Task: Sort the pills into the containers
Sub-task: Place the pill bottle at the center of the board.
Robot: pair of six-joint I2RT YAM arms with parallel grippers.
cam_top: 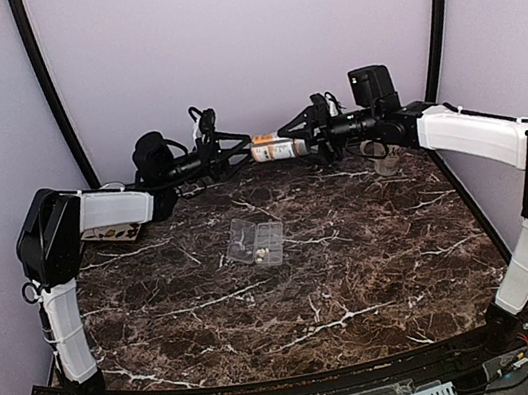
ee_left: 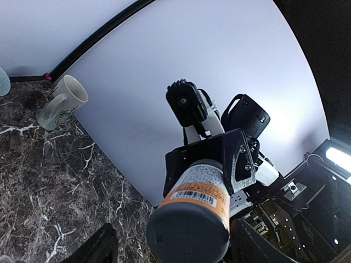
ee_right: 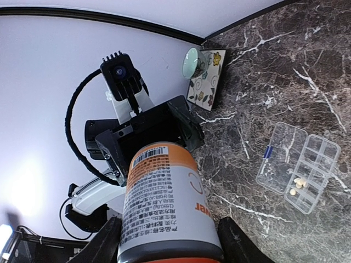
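Note:
A white-and-orange bottle (cam_top: 273, 148) with an orange-red cap (ee_left: 189, 233) hangs level above the back of the table, between both arms. My right gripper (ee_right: 173, 241) is shut on the bottle's body (ee_right: 164, 203), with both fingers pressed against its sides. My left gripper (ee_left: 175, 246) is open around the bottle's base, and gaps show on both sides of it. The clear organizer box (cam_top: 256, 242) lies mid-table with its lid folded back. A few pale pills (ee_right: 298, 185) rest in its compartments (ee_right: 310, 172).
A cream mug (ee_left: 63, 101) stands on the marble at the back right, near the wall. A teal cup (ee_right: 193, 60) sits on a floral coaster (ee_right: 208, 82) at the back left. Black frame poles run up both back corners.

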